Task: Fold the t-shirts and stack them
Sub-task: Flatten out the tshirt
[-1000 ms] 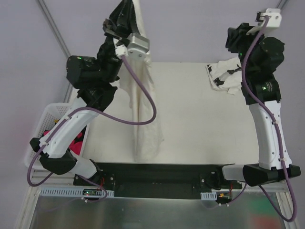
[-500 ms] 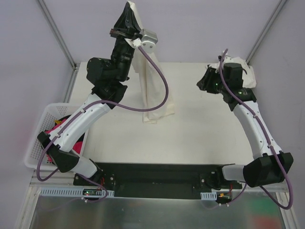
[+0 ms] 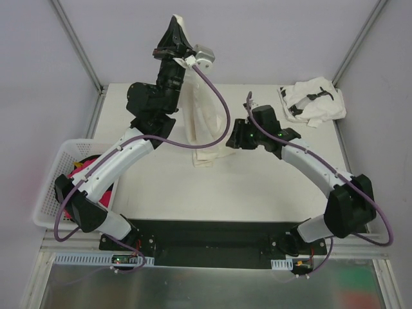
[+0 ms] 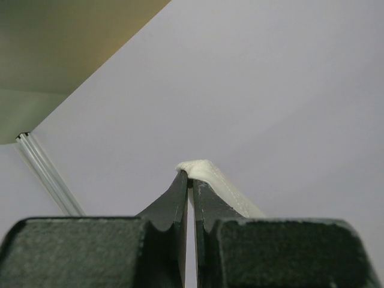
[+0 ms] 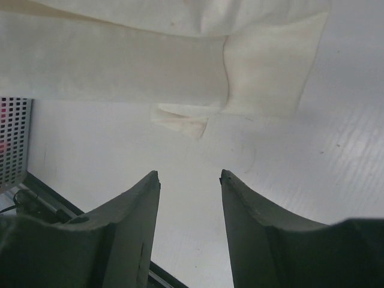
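Observation:
A cream-white t-shirt hangs from my left gripper, which is raised high over the back of the table. Its lower end rests crumpled on the table. In the left wrist view the left gripper is shut on a stitched hem of that t-shirt. My right gripper is low over the table, just right of the shirt's lower end, open and holding nothing. From the right wrist, the right gripper faces the cream t-shirt a short way ahead. A white t-shirt with black marks lies bunched at the back right corner.
A white mesh basket with pink and red cloth inside stands off the table's left edge; its wall also shows in the right wrist view. A black rail runs along the near edge. Metal frame posts rise at the back corners.
My right arm swung from the back right corner to the middle, beside the hanging shirt's lower end, and its jaws opened wider. The left arm shifted the hanging shirt rightward and away from the near edge.

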{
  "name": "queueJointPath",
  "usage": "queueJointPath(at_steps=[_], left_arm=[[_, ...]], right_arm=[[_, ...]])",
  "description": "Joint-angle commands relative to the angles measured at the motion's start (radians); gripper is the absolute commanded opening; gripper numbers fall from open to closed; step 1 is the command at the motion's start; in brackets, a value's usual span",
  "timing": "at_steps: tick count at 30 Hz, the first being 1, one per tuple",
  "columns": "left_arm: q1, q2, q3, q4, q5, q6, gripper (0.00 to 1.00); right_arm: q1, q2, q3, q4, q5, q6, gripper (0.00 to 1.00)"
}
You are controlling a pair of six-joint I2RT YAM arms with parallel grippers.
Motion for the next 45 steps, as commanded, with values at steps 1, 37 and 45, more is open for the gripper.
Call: queueJointPath(at_steps=[1,37,45], left_arm=[[0.005,0.002,0.103,0.062,-0.007,-0.007,0.0],[0.002,-0.017,0.241,-0.14,0.006,-0.001,0.0],[0.003,-0.012,0.244,-0.127,0.012,0.034,0.0]], right_arm=[[0.032,0.111,0.056,0.091,-0.026,0.046,0.48],[0.263,0.459,0.285,0.191,-0.153,0.145,0.5],[0.213,0.266,0.046,0.221,-0.142,0.138,0.5]])
